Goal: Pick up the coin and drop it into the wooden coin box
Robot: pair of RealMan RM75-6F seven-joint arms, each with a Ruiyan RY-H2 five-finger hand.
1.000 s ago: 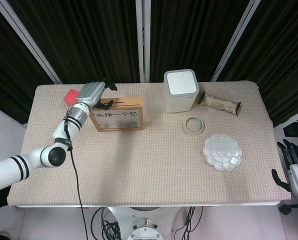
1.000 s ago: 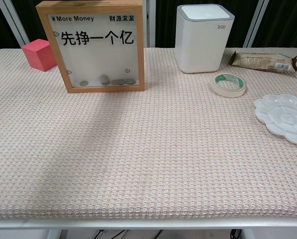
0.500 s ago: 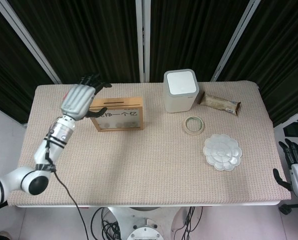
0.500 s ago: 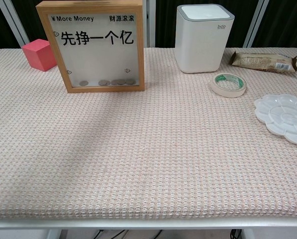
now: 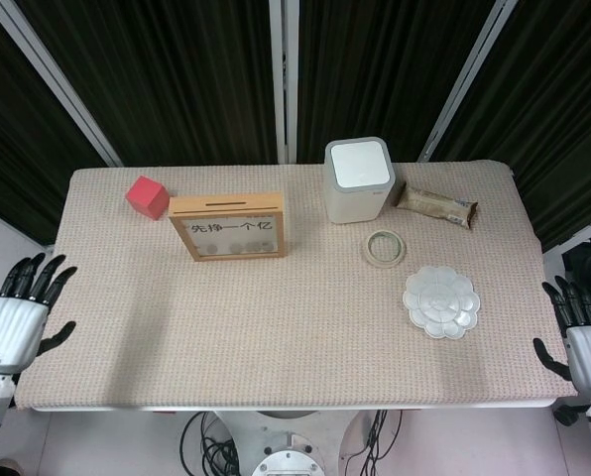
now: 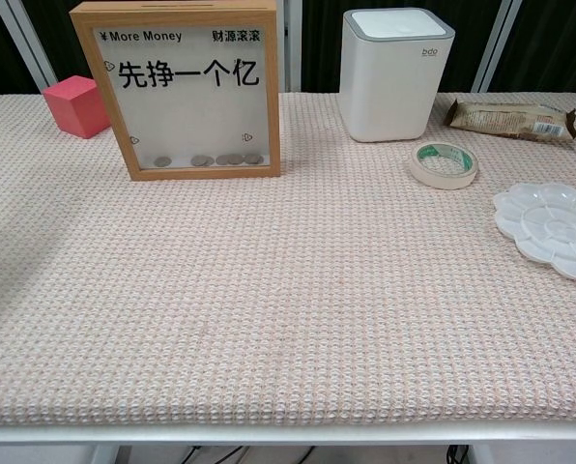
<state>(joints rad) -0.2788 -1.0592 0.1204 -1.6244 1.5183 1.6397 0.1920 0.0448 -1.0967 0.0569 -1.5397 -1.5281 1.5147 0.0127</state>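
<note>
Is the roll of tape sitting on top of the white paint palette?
No, the tape roll lies on the tablecloth, apart from the palette.

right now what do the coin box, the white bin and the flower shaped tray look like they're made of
Coin box: light wooden frame with visible grain, and a clear front pane, glass or acrylic, since coins show through it. White bin: probably smooth matte plastic with a grey rim, judging by its even, rounded surfaces. Flower-shaped tray: glossy white, moulded wells with highlights; plastic or glazed ceramic, can't tell which.
</note>
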